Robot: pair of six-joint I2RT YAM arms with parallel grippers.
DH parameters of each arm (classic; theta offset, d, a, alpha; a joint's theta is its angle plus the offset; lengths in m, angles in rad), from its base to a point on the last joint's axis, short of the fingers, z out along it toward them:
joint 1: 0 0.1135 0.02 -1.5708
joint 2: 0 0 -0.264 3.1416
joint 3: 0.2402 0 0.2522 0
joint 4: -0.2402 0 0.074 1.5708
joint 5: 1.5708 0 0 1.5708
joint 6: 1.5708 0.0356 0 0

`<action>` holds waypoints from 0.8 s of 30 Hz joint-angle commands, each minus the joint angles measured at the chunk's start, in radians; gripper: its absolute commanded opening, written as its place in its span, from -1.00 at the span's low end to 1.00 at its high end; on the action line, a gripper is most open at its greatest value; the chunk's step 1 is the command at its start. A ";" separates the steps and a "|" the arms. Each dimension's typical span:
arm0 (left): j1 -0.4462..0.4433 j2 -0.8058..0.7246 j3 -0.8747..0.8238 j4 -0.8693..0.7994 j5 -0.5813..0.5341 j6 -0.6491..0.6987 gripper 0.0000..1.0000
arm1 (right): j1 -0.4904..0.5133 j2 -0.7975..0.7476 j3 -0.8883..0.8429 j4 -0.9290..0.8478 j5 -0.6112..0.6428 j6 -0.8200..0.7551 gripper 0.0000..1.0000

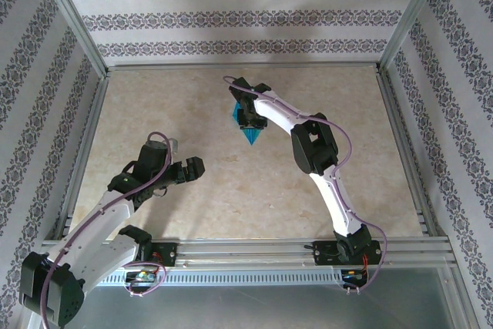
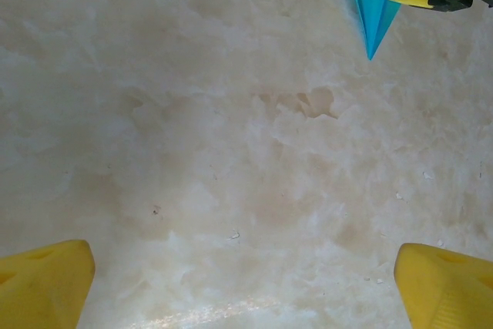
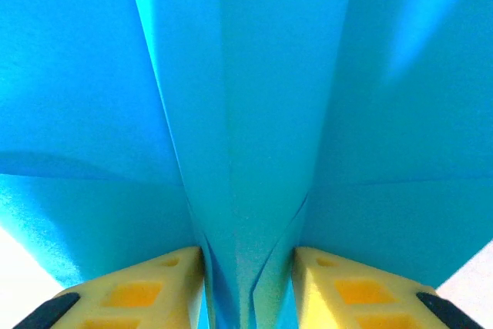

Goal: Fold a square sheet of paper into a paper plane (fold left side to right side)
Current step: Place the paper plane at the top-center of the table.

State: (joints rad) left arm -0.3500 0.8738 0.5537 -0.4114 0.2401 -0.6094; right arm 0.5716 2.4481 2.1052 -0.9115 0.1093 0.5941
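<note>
The teal-blue paper plane (image 1: pixel 251 136) lies on the table at the back middle, its sharp point toward the arms' bases. My right gripper (image 1: pixel 248 117) is down over it. In the right wrist view the plane (image 3: pixel 254 98) is seen very close. Its central folded keel stands between my right gripper's (image 3: pixel 248 290) yellow fingers (image 3: pixel 139 290), its layers spread rather than pressed flat, so the jaws are open around it. My left gripper (image 1: pixel 199 167) hovers wide open over bare table at the left. In its wrist view the plane's tip (image 2: pixel 373 25) shows at the top right, far from the left gripper (image 2: pixel 246 287).
The marble-patterned table (image 1: pixel 200 206) is fenced by a metal frame and patterned walls. The right arm's white links (image 1: pixel 323 167) cross the right half of the table. A faint brown stain (image 2: pixel 304 102) marks the surface ahead of my left gripper.
</note>
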 commanded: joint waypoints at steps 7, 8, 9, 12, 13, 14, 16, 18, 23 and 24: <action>0.019 -0.001 0.033 0.012 0.013 -0.015 1.00 | 0.023 -0.113 0.019 -0.059 0.052 -0.011 -0.21; 0.019 0.000 0.035 0.010 0.013 -0.015 1.00 | 0.026 -0.124 0.017 -0.060 0.054 -0.014 -0.21; 0.020 0.000 0.037 0.010 0.013 -0.015 0.99 | 0.028 -0.135 0.017 -0.062 0.057 -0.017 -0.21; 0.023 -0.001 0.042 0.011 0.008 -0.015 1.00 | 0.029 -0.171 0.013 -0.074 0.058 -0.030 -0.18; 0.024 -0.001 0.044 0.011 0.004 -0.015 1.00 | 0.030 -0.187 0.011 -0.077 0.059 -0.037 -0.17; 0.026 -0.002 0.045 0.015 -0.004 -0.014 1.00 | 0.032 -0.213 0.001 -0.076 0.063 -0.049 -0.13; 0.037 -0.007 0.048 0.016 -0.030 -0.008 1.00 | 0.032 -0.275 -0.029 -0.065 0.075 -0.077 -0.06; 0.050 -0.014 0.053 0.016 -0.072 0.001 1.00 | 0.031 -0.368 -0.091 -0.038 0.105 -0.113 0.05; 0.109 -0.024 0.070 0.027 -0.166 0.045 1.00 | 0.000 -0.644 -0.346 0.108 0.115 -0.181 0.19; 0.127 -0.024 0.075 0.031 -0.180 0.059 1.00 | -0.012 -0.707 -0.410 0.138 0.120 -0.192 0.22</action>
State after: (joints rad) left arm -0.2630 0.8639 0.5888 -0.4114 0.1402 -0.5991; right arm 0.5854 1.8748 1.7992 -0.8555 0.1898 0.4664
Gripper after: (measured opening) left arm 0.998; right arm 0.606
